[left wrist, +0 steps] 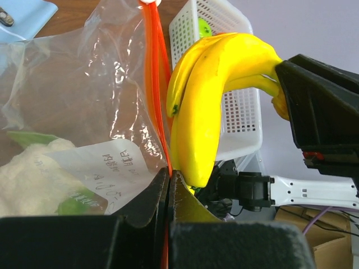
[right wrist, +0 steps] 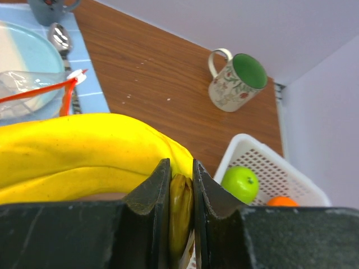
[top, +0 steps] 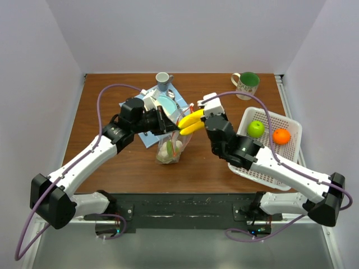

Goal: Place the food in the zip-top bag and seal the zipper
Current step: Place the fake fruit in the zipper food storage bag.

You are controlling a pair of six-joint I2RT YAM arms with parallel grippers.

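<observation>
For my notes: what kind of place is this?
Likely a robot test booth, not a kitchen: bare white walls enclose a wooden table holding a basket and mug.

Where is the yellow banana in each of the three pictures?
Top external: banana at centre, at the zip-top bag's mouth.
Left wrist: banana at centre, right of the bag's orange zipper.
Right wrist: banana lower left, stem in the right gripper.
Shared landmark: the white basket.
</observation>
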